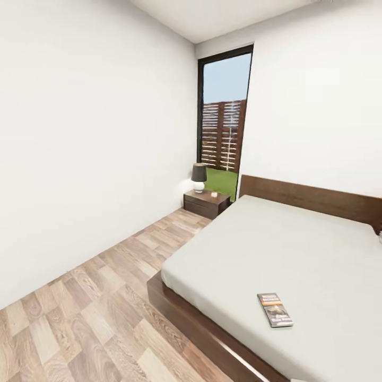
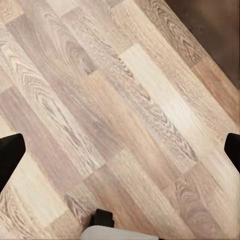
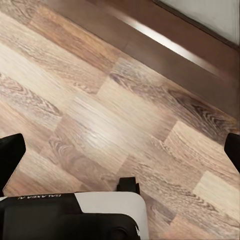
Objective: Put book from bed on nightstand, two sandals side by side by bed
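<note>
The book [image 1: 275, 309], a thin dark paperback with orange lettering, lies flat on the light-grey mattress of the bed [image 1: 297, 249], near its front corner. A dark brown nightstand [image 1: 207, 203] stands by the headboard at the far end of the floor strip. The sandals are out of view. My left gripper [image 2: 120, 150] hangs open over bare wood floor, its dark fingertips [image 2: 10, 155] far apart. My right gripper [image 3: 120, 150] is open too, above the floor beside the bed's dark wooden frame [image 3: 175, 50]. Neither holds anything.
A black-shaded lamp [image 1: 199, 176] and a small object sit on the nightstand. A tall dark-framed window [image 1: 225, 122] shows a fence and grass. A white wall [image 1: 90, 143] borders the plank floor [image 1: 95, 313] on the left. Part of my own base [image 3: 75, 215] shows below the right gripper.
</note>
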